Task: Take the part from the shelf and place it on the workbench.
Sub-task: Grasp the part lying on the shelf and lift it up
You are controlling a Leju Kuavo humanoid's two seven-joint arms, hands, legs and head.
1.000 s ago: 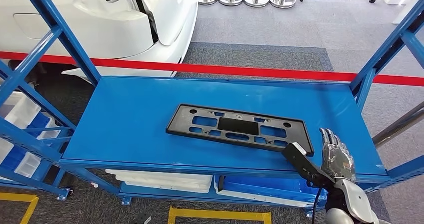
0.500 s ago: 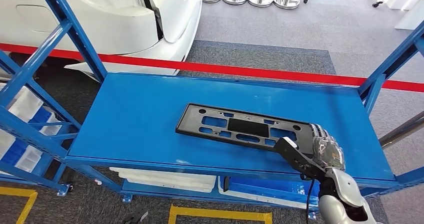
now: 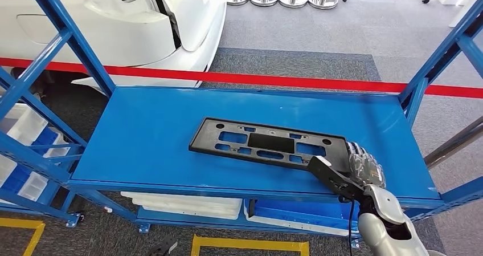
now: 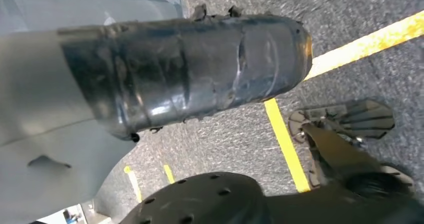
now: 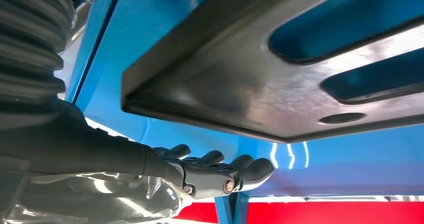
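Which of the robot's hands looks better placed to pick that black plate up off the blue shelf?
The right. Its right hand is already at the near right corner of the black part on the blue shelf, fingers beside its edge. The left hand hangs over the floor's yellow line, away from the shelf.

The right hand (image 3: 364, 167) has dark segmented fingers (image 5: 215, 170) sticking out bare from a clear, glossy plastic wrap (image 3: 370, 173). Small round metal screws (image 5: 228, 185) sit in the dark finger links beside that wrap. Just behind the hand, a black boxy camera bracket (image 3: 333, 179) stands on the wrist, and a thin black cable (image 3: 351, 224) hangs from it. The forearm (image 3: 387, 227) below the bracket is smooth silver-grey. A grey ribbed cover (image 5: 30, 39) adjoins the hand's base.
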